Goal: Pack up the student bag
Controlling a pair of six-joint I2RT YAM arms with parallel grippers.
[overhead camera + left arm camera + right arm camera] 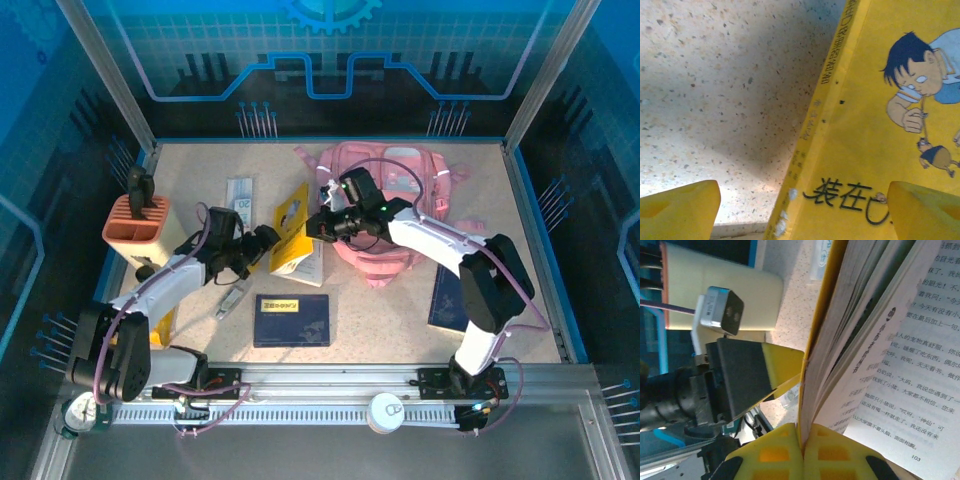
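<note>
The student bag [390, 195], a pink backpack, lies at the back centre of the table. A yellow book [291, 235] with a cartoon cover stands tilted on its edge in front of the bag's left side. My right gripper [318, 226] is shut on the book's cover and a few pages [812, 405], and the other pages fan open to the right. My left gripper [264, 240] is open at the book's left face. Its two yellow fingertips [687, 205] stand wide apart either side of the book's spine [805, 150], not pressing on it.
A salmon pen holder [136, 222] stands at the left. A dark blue book [292, 320] lies near the front, another [447, 296] beside the right arm. A clear packet [238, 194] lies behind the left gripper and a pen-like item [230, 300] in front of it.
</note>
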